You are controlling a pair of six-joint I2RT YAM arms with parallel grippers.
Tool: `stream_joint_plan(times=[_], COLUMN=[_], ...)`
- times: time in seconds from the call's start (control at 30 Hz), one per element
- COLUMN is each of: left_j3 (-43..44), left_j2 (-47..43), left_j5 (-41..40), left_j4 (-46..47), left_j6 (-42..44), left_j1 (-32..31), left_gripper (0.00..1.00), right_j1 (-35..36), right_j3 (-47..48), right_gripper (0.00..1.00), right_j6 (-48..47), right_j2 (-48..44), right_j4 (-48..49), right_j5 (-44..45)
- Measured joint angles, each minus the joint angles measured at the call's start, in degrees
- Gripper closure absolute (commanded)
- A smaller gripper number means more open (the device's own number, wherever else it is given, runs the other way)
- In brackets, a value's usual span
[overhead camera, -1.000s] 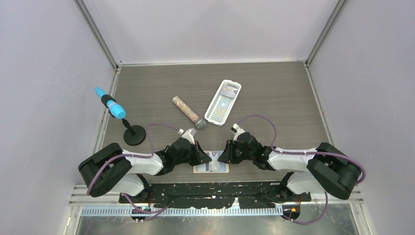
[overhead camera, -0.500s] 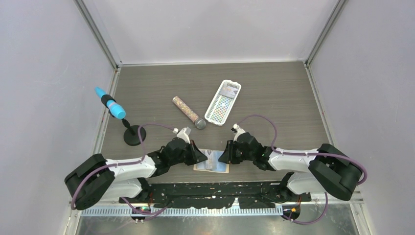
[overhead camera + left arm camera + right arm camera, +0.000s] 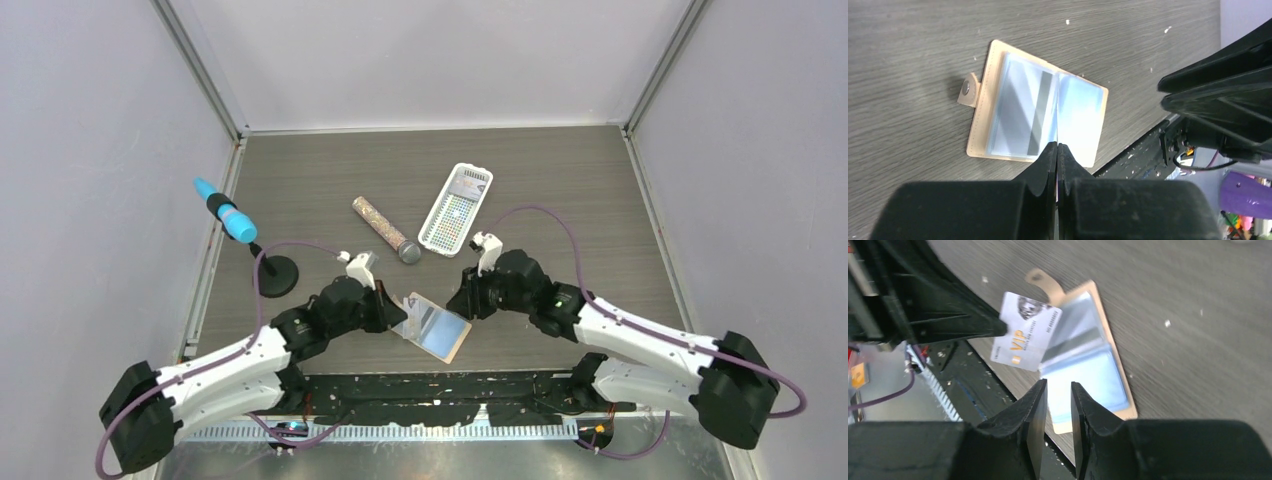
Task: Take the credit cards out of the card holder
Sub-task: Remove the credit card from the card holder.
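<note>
The tan card holder lies open near the table's front edge, its tab to one side. A credit card with a dark stripe sits in one of its shiny pockets. My left gripper is shut on a pale grey credit card printed "VIP" and holds it above the holder's left side. In the left wrist view that card shows edge-on between the fingertips. My right gripper hovers above the holder's right side. Its jaws are slightly apart with nothing between them.
A glittery tube and a white slotted basket lie behind the grippers. A blue marker-like object stands on a black round base at the left. A black rail runs along the front edge right below the holder.
My left gripper has pulled back to the left and lifted a card out of the holder. The holder has turned and shifted. My right gripper has risen off the holder.
</note>
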Motion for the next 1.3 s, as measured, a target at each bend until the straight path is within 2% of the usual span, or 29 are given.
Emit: stream_joint_plan(times=[0.23, 0.47, 0.7, 0.97, 1.03, 1.1, 1.2, 1.27, 1.3], left_j3=[4.5, 8.0, 9.0, 9.0, 9.0, 9.0, 9.0, 9.0, 9.0], left_j2=[-9.0, -9.1, -5.8, -4.8, -4.6, -4.3, -4.3, -4.3, -4.3], left_j5=[3.7, 16.6, 28.3, 32.2, 32.5, 32.7, 32.9, 33.0, 33.0], left_j4=[-8.0, -9.6, -9.0, -6.8, -6.2, -5.7, -5.0, -5.0, -5.2], left_j6=[7.5, 13.1, 15.7, 16.6, 16.6, 16.7, 17.0, 17.2, 17.4], left_j1=[0.0, 0.0, 0.0, 0.0, 0.0, 0.0, 0.0, 0.0, 0.0], left_gripper=[1.00, 1.00, 1.00, 1.00, 1.00, 1.00, 1.00, 1.00, 1.00], right_j1=[-0.1, -0.2, -0.3, -0.3, -0.3, -0.3, -0.3, -0.4, -0.5], right_j3=[5.9, 8.4, 13.5, 14.2, 14.2, 14.2, 14.2, 14.1, 14.0], right_gripper=[0.59, 0.57, 0.57, 0.57, 0.59, 0.65, 0.85, 0.93, 0.94], right_j6=[-10.4, -18.1, -22.4, -23.6, -23.7, -23.7, -23.8, -23.8, -23.7], right_j2=[-7.1, -7.8, -2.4, 3.8, 4.5, 5.0, 6.3, 7.2, 7.3], right_j4=[-4.3, -8.0, -9.4, -9.5, -9.5, -9.2, -8.9, -8.8, -8.8], right_j5=[-4.9, -13.3, -22.4, -31.2, -33.3, -35.1, -37.0, -38.1, -38.9])
